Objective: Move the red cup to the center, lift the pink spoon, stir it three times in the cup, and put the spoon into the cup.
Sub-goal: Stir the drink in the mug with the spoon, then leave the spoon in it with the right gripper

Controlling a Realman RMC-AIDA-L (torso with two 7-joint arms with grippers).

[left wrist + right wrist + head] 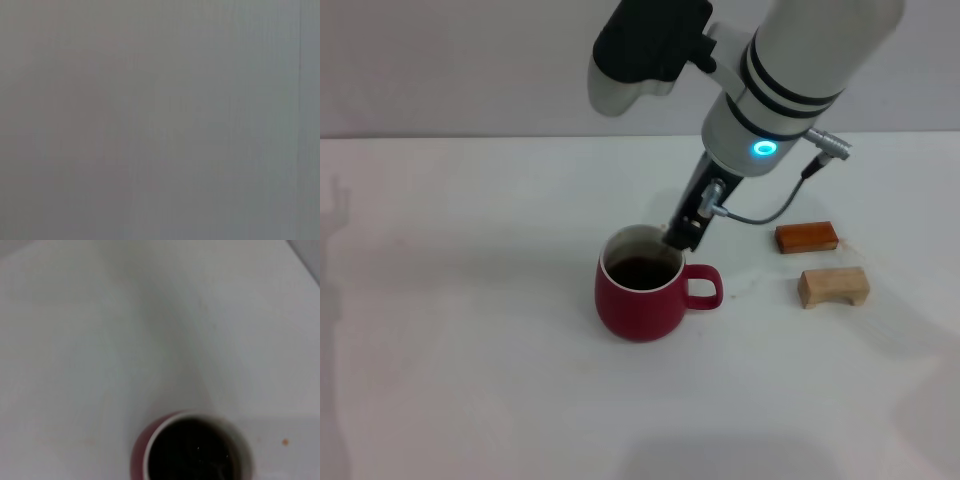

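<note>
Right gripper (682, 236) I hold low over red cup (640, 298), fingers' state I cannot tell, dark liquid just beneath, two wooden blocks (833, 286) off to its right on white table (470, 350).

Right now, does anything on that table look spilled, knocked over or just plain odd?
Nothing stands out. The red cup stands upright on the white table, its dark liquid inside, with no puddle around it. The right gripper hangs at the cup's far rim. Two wooden blocks lie flat on the cup's handle side.
</note>
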